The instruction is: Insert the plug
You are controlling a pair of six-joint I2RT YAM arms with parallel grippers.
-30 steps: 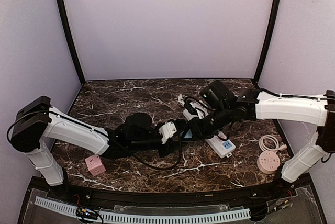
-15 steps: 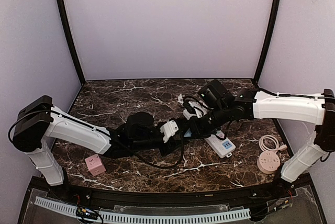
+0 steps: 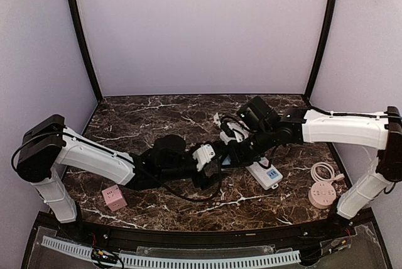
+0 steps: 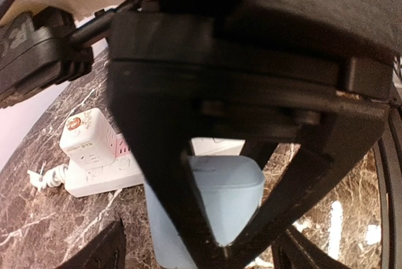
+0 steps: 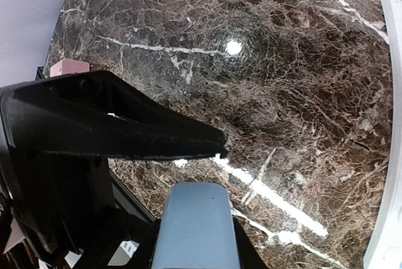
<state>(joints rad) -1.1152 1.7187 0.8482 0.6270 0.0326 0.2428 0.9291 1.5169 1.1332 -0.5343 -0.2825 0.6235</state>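
Observation:
The plug point(image 5: 194, 228) is a pale blue block, and my right gripper point(image 5: 195, 219) is shut on it well above the marble. In the left wrist view the plug point(image 4: 229, 197) shows between the right gripper's black fingers point(image 4: 169, 175), which cross in a V. My left gripper point(image 4: 201, 250) stands open around it, its tips wide at the bottom corners. From above, both grippers meet at the table's middle, left gripper point(image 3: 215, 156) and right gripper point(image 3: 228, 154), and they hide most of the plug. The white power strip point(image 3: 264, 173) lies just right of them.
A white cube adapter point(image 3: 231, 132) with cable sits on the strip's far end, also seen as the cube adapter point(image 4: 88, 144) on the strip point(image 4: 94, 180). A pink cube socket point(image 3: 114, 198) lies front left. A round pink socket point(image 3: 322, 193) with coiled cord lies front right.
My left gripper has opened and let go of the plug. My right gripper has closed on it. Both arms have barely shifted.

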